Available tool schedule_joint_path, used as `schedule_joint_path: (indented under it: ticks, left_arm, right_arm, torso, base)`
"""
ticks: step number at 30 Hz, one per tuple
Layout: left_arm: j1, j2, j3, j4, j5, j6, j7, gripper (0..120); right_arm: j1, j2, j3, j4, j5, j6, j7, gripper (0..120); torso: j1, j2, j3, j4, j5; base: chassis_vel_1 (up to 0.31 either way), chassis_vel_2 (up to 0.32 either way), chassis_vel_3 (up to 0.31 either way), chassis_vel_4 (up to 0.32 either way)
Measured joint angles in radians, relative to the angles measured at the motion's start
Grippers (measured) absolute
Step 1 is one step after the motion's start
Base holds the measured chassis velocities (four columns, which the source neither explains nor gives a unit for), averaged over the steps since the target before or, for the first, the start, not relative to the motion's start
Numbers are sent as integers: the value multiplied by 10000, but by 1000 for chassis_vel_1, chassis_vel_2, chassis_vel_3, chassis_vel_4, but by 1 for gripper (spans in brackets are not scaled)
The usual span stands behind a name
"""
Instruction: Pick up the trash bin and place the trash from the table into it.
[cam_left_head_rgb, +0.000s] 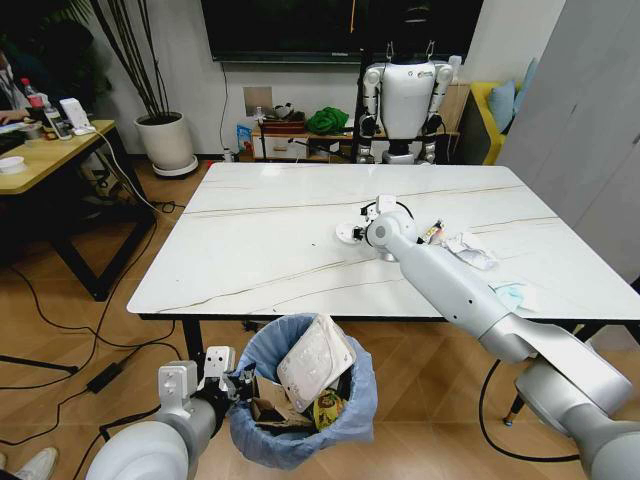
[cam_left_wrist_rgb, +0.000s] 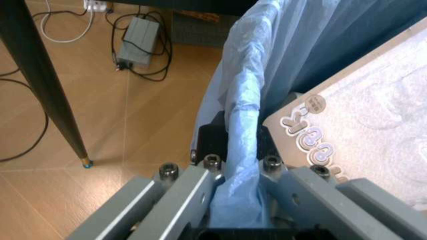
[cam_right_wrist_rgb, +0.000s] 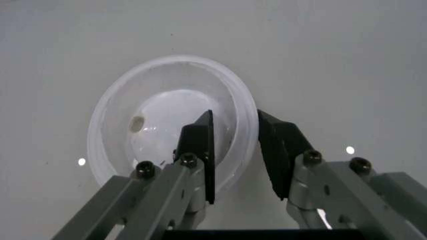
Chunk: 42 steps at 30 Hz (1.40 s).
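Observation:
The trash bin (cam_left_head_rgb: 300, 430), lined with a crinkly blue bag (cam_left_wrist_rgb: 280, 60), hangs below the table's front edge. My left gripper (cam_left_head_rgb: 235, 385) is shut on its rim, and the fingers (cam_left_wrist_rgb: 193, 190) pinch the bag. Inside lie a white moulded tray (cam_left_head_rgb: 315, 360) and brown and yellow litter. On the white marble table (cam_left_head_rgb: 270, 230) my right gripper (cam_left_head_rgb: 365, 225) reaches a clear round plastic lid (cam_right_wrist_rgb: 153, 125). Its two fingers stand either side of the lid's rim, closing on it. A crumpled white wrapper (cam_left_head_rgb: 468, 248), a small coloured wrapper (cam_left_head_rgb: 432, 233) and a light-blue mask (cam_left_head_rgb: 510, 294) lie to the right.
A white humanoid robot (cam_left_head_rgb: 405, 95) stands beyond the table's far edge. A wooden desk (cam_left_head_rgb: 50, 150) and a potted plant (cam_left_head_rgb: 165, 140) are at the left. Cables and a power adapter (cam_left_wrist_rgb: 137, 37) lie on the floor by a black table leg (cam_left_wrist_rgb: 47, 85).

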Motion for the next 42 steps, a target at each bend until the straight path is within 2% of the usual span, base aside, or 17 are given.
schedule_joint_path:
  ticks: [2, 3, 6, 17, 26, 32, 42]
  left_arm:
    - [5, -7, -9, -3, 2, 0, 2, 0]
    - [5, -7, -9, -3, 2, 0, 2, 0]
    - [7, -3, -19, -14, 4, 0, 2, 0]
    - [49, -20, -66, -58, 4, 0, -52, 0]
    - [61, -37, -46, -80, 2, 0, -31, 0]
    - [45, -39, -158, -90, -20, 0, 2, 0]
    - [34, -118, -229, 3, -73, 0, 34, 0]
  right_arm:
    - [-44, -55, -16, 75, -40, -5, 33, 11]
    - [-44, -55, -16, 75, -40, -5, 33, 11]
    - [-89, -120, -19, 227, -76, 3, 70, 1]
    - [-149, -206, 314, 781, 63, 121, 345, 0]
    - [-33, -1028, 651, 3046, 878, 295, 831, 0]
    - [-732, -1915, 1266, 5709, 1679, 396, 1172, 0]
    - [-2531, -2923, 1883, 8863, 1780, 533, 2, 0]
  torso:
    - [0, 2, 0, -2, 0]
    - [0, 2, 0, -2, 0]
    - [0, 1, 0, 0, 1]
    - [1, 1, 1, -1, 1]
    - [1, 1, 1, 0, 1]
    - [0, 1, 0, -1, 0]
    - [-1, 1, 0, -5, 1]
  base:
    - [0, 0, 0, 0]
    - [0, 0, 0, 0]
    - [0, 0, 0, 0]
    - [0, 0, 0, 0]
    - [0, 0, 0, 0]
    - [0, 0, 0, 0]
    - [0, 0, 0, 0]
